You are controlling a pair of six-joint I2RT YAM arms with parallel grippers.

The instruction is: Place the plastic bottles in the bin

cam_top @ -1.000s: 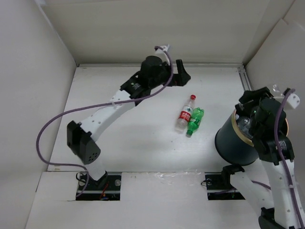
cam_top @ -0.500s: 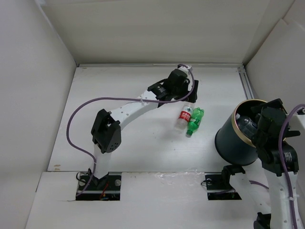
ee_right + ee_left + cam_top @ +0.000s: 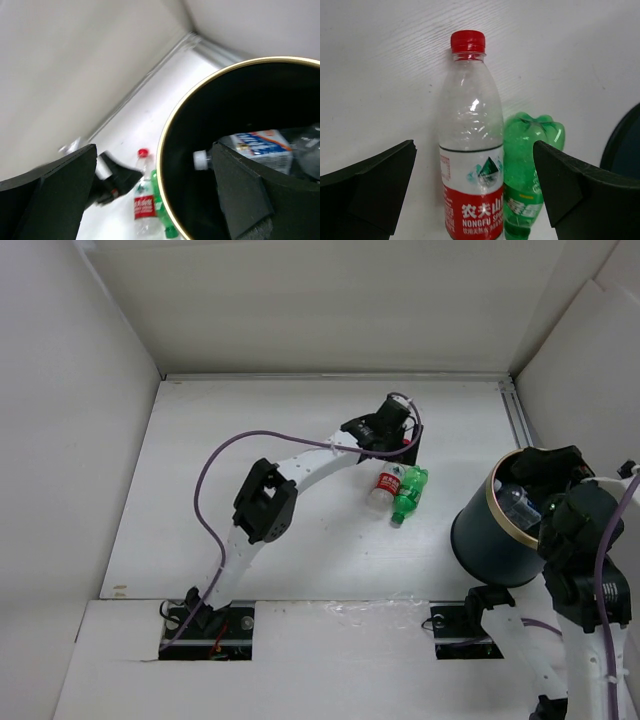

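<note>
My left gripper [image 3: 474,145] and right gripper [image 3: 154,147] gape wide, both empty.
On the table [image 3: 250,440], the bin [image 3: 490,545] stands at the right, my right gripper over its mouth, 1 blue-labelled bottle [image 3: 261,146] inside, maybe more in the blur; the red-label bottle [image 3: 472,200] and green bottle [image 3: 527,165] lie touching side by side below my left gripper.

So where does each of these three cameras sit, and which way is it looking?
Top external: fixed above and behind, looking down on the table; both arms show.
Left wrist: on the left arm, looking past its open left claw at the red-label bottle and green bottle lying side by side.
Right wrist: on the right arm, looking past its open right claw into the bin holding bottles.
Shared: all three show the red-label and green bottles.
</note>
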